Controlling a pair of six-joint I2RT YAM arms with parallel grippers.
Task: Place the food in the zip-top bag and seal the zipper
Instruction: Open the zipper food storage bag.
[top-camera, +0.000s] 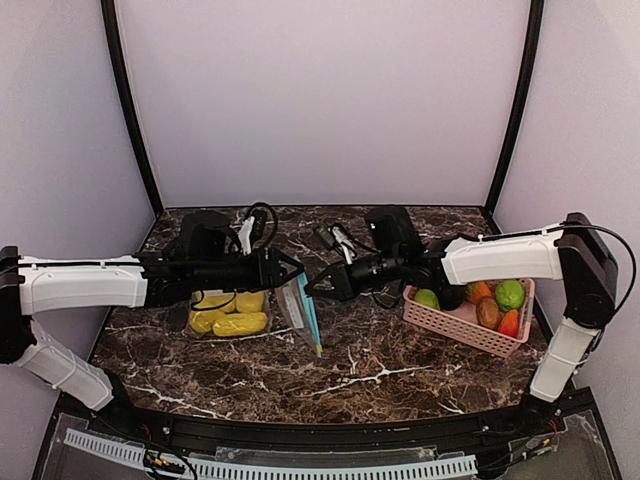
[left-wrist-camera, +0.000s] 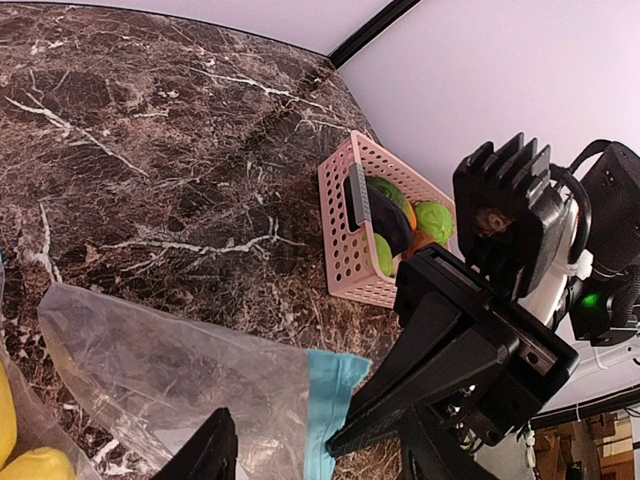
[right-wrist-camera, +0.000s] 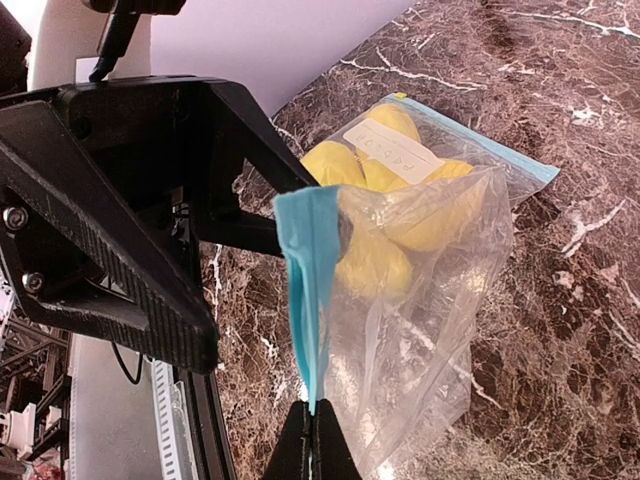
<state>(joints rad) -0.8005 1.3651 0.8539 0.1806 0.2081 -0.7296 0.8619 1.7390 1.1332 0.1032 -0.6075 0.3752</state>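
The clear zip-top bag (top-camera: 297, 305) with its blue zipper strip (right-wrist-camera: 312, 270) is lifted at its mouth, and several yellow food pieces (right-wrist-camera: 430, 215) lie inside another bag on the table (top-camera: 240, 323). My right gripper (right-wrist-camera: 313, 425) is shut on the upper part of the zipper strip. In the left wrist view my left gripper (left-wrist-camera: 320, 462) is open, its fingers (left-wrist-camera: 205, 455) straddling the bag's mouth and the strip (left-wrist-camera: 335, 400), with the right gripper's black finger (left-wrist-camera: 420, 385) beside them. More food, green (top-camera: 510, 293), orange and brown, sits in the pink basket (top-camera: 455, 322).
The pink basket (left-wrist-camera: 345, 235) stands at the right of the marble table, under my right arm (top-camera: 500, 260). Cables and the two arms' black bodies crowd the middle back. A black frame rail runs along the near edge (top-camera: 320, 430).
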